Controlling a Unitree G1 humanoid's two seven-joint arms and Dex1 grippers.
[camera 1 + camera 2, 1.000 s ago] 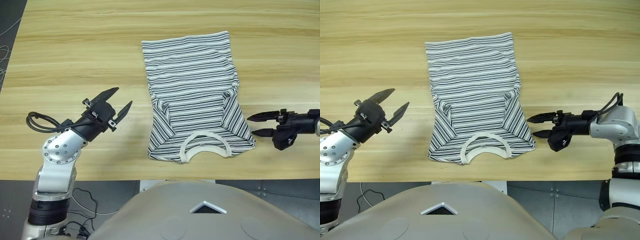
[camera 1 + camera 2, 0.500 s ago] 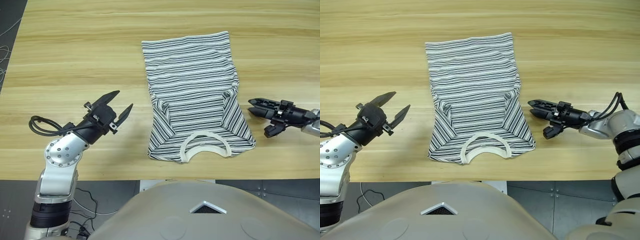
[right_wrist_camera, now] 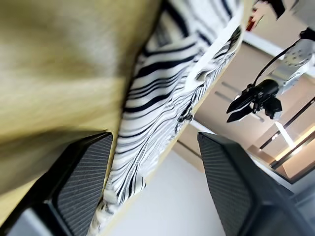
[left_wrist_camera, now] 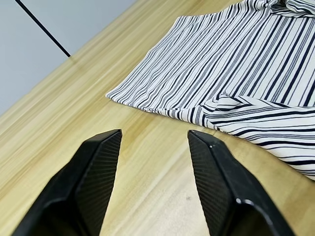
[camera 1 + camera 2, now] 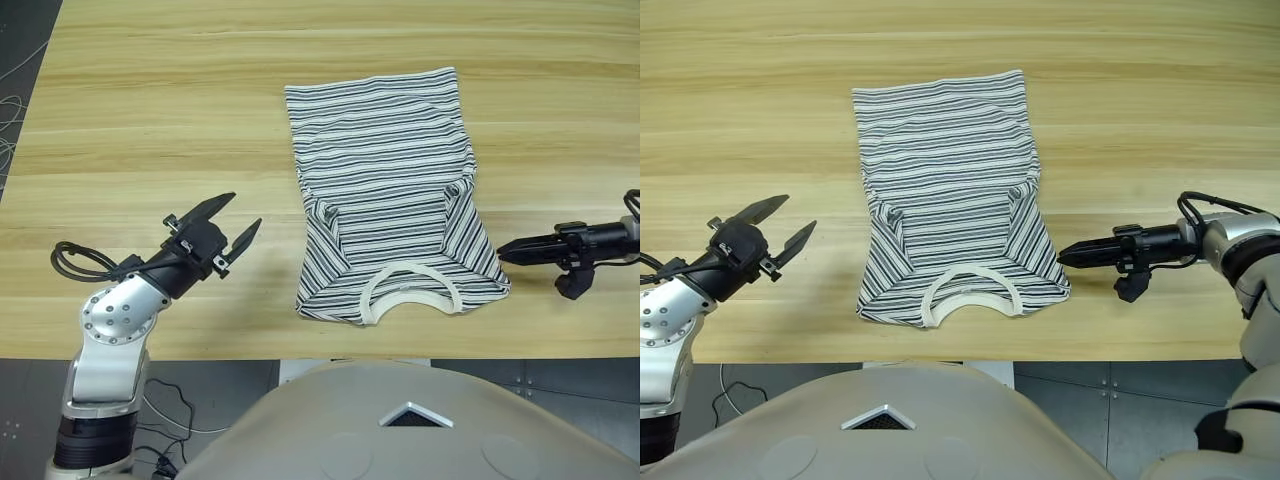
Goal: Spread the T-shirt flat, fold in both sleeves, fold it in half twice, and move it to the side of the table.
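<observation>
T-shirt: your striped T-shirt lies on the wooden table, roughly mid-table. The hem is on the far side and the collar is near the front edge.
Sleeves: you see both folded in over the body, as slanted flaps either side of the collar.
Shirt state: mostly flat with a few wrinkles along the right side; it is not yet folded in half.
Left gripper: your left gripper is released, with the fingers spread wide. It hangs over bare wood to the left of the shirt, apart from the cloth, and points toward the shirt's left edge.
Right gripper: your right gripper is also released. The wrist view shows its two fingers parted with the striped edge between them in the frame. From the head it is seen side-on, low over the table, with the tips just beside the shirt's near right corner. You can't tell if they touch the fabric.
Cable: a black cable loop sits at your left wrist.
</observation>
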